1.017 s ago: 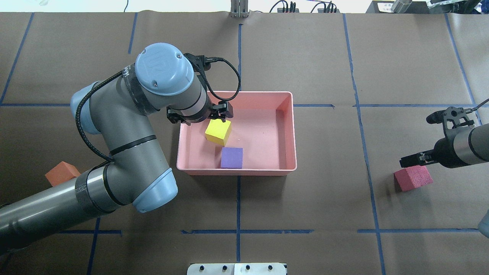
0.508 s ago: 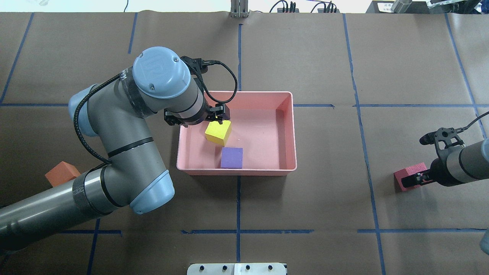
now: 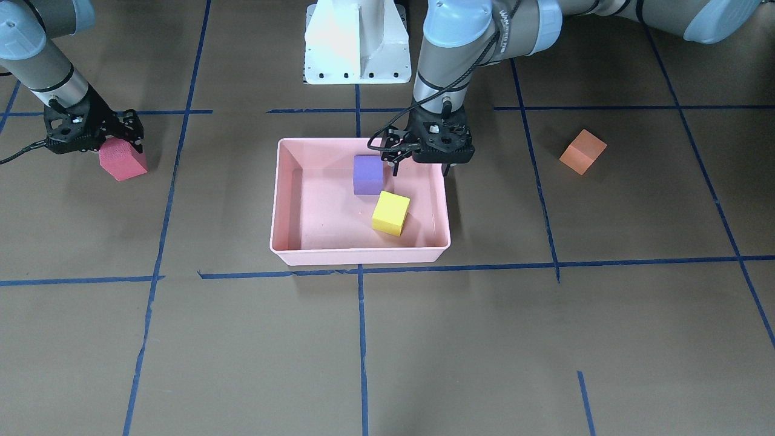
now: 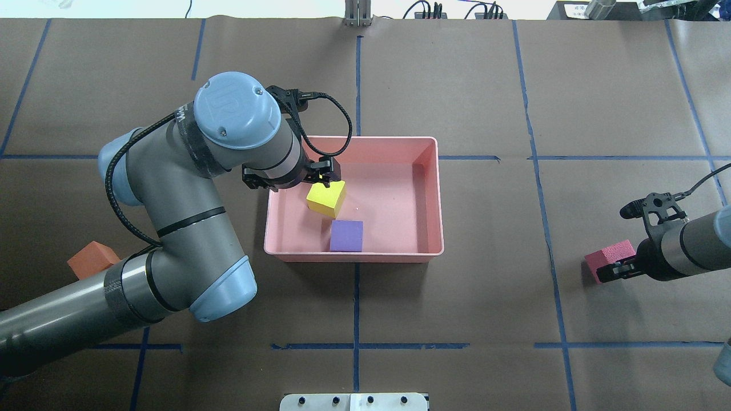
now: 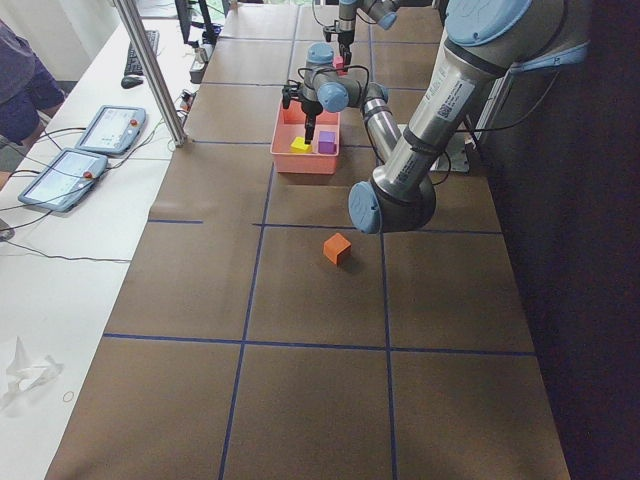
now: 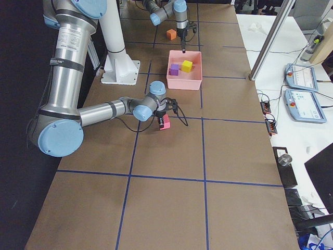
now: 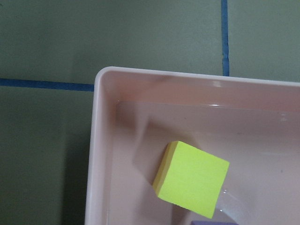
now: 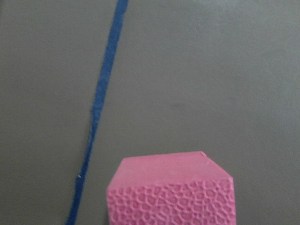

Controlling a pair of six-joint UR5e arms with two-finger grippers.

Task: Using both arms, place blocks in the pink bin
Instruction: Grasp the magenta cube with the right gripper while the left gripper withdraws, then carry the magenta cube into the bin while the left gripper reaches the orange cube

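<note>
**Left tool [image 3: 420, 171] released above pink bin [image 3: 361, 257] corner; right tool [image 3: 94, 143] at red block [image 3: 123, 160].**
Yellow block [image 3: 390, 212] and purple block [image 3: 367, 174] lie inside, near its walls; orange block [image 3: 582, 151] alone on open surface [image 3: 545, 333].

- Small orange foam cube [image 4: 90, 257]: in the overhead view its right part is hidden behind the grey left arm [image 4: 57, 319].
- Red foam cube [image 8: 171, 194]: lower part cut off by the bottom edge of the right wrist view. Overhead, the black right hand [image 4: 617, 268] covers one side; grip cannot be judged.
- Purple foam cube [image 7: 213, 223]: only a sliver shows at the bottom edge of the left wrist view.
- Pale-pink plastic bin [image 7: 101, 140]: cut off at the right and bottom in the same view.
</note>
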